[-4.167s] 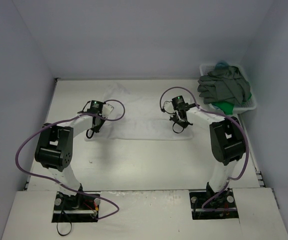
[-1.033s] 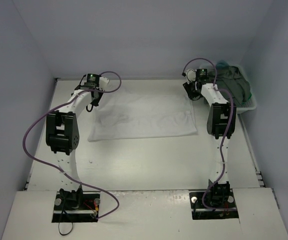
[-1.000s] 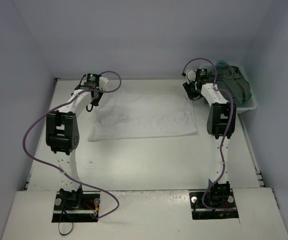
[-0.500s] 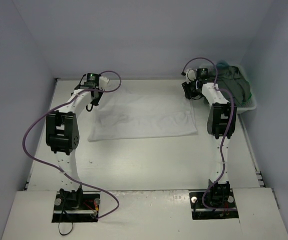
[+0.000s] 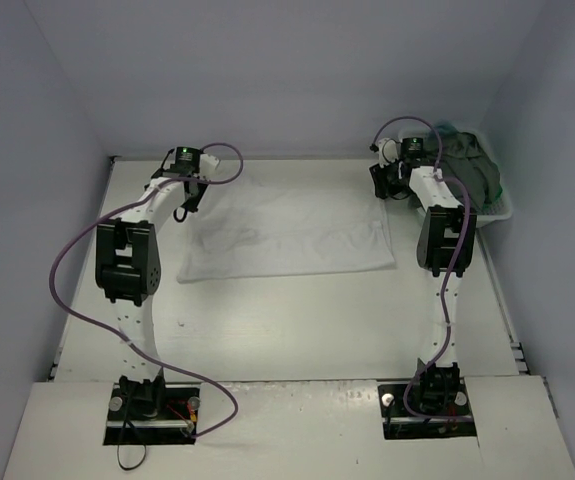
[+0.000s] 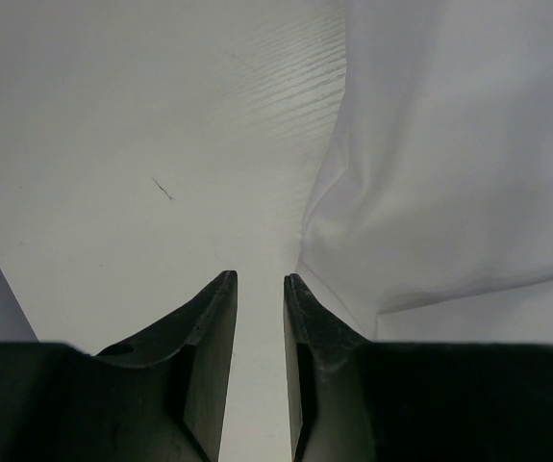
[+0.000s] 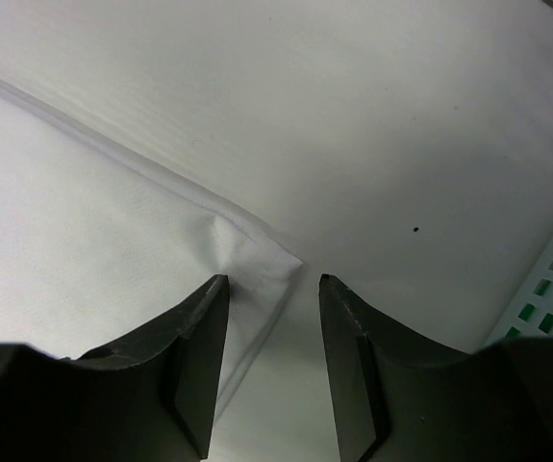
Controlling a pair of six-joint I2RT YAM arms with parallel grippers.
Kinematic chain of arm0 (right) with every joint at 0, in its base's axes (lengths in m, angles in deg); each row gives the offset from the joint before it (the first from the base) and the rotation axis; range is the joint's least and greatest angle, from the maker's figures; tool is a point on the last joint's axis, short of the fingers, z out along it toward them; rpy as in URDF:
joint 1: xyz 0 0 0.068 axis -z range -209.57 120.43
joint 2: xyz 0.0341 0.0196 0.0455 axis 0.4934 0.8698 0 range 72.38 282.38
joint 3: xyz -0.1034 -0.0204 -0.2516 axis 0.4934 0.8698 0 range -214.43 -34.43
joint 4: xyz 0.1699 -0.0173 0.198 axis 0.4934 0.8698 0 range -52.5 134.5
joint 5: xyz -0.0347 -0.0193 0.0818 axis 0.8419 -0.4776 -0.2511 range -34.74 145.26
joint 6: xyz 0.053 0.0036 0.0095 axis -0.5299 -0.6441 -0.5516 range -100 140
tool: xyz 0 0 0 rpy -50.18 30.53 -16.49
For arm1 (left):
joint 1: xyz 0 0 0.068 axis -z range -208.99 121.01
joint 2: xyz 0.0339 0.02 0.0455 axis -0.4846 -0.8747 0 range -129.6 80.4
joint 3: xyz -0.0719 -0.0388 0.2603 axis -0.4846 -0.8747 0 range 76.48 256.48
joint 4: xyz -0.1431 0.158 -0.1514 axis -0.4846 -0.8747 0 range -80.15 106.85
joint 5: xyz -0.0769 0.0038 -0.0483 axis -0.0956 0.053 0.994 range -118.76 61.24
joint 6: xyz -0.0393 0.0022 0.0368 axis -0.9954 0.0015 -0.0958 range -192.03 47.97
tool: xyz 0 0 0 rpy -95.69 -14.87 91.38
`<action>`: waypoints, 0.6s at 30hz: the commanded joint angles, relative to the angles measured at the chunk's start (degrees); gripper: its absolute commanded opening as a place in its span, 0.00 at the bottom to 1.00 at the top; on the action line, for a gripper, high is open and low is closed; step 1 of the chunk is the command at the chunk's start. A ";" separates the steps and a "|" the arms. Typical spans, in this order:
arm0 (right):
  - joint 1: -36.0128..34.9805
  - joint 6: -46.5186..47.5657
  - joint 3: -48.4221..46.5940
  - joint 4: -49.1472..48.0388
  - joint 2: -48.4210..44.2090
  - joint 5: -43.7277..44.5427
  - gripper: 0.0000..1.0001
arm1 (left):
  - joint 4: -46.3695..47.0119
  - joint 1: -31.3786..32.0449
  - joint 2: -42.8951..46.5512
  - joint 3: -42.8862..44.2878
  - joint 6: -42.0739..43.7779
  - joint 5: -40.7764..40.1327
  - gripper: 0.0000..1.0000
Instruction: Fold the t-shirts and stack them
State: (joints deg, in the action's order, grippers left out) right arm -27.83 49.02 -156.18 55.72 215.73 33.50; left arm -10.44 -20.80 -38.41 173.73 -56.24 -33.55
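Note:
A white t-shirt (image 5: 287, 232) lies spread flat on the table between the two arms. My left gripper (image 5: 180, 210) hovers at its far left corner. In the left wrist view that gripper (image 6: 260, 279) is open by a narrow gap with only bare table between its fingers, and the white t-shirt's edge (image 6: 449, 173) lies just to the right. My right gripper (image 5: 382, 188) is at the far right corner. Seen from the right wrist, it (image 7: 273, 279) is open, with the t-shirt's corner (image 7: 257, 255) lying below the gap, not gripped. More t-shirts, grey and green (image 5: 467, 170), are piled in the basket.
A white slotted basket (image 5: 505, 210) stands at the far right against the wall, and its side (image 7: 545, 289) shows close to my right gripper. Grey walls enclose the table on three sides. Purple cables loop off both arms.
Since four seconds ago both arms have moved from mid-table to the t-shirt's far corners, and the t-shirt now lies spread wider. Over the last second my right wrist shifted slightly to the right.

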 commanded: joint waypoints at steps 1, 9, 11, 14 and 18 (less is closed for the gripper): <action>0.55 1.66 -0.95 0.42 0.70 -1.17 0.39 | -0.13 -0.28 1.12 4.00 -0.59 -1.00 0.21; 0.46 3.50 0.81 0.68 0.88 -5.31 0.20 | -0.84 -0.19 -0.02 5.49 -0.41 -1.00 0.21; 0.46 3.42 1.25 0.68 0.70 -5.84 0.13 | -0.75 -0.19 -0.29 5.75 -0.32 -1.09 0.21; 0.46 3.42 1.96 0.68 0.35 -6.10 0.07 | -0.92 -0.19 -0.99 6.54 -0.15 -0.92 0.21; 0.46 3.42 3.10 0.68 0.09 -6.28 0.00 | -0.05 -0.19 -1.78 8.30 -0.50 1.89 0.27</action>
State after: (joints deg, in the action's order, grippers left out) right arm -27.70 51.75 -155.22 54.69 215.97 27.58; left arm -11.38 -20.80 -41.73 177.99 -56.22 -33.14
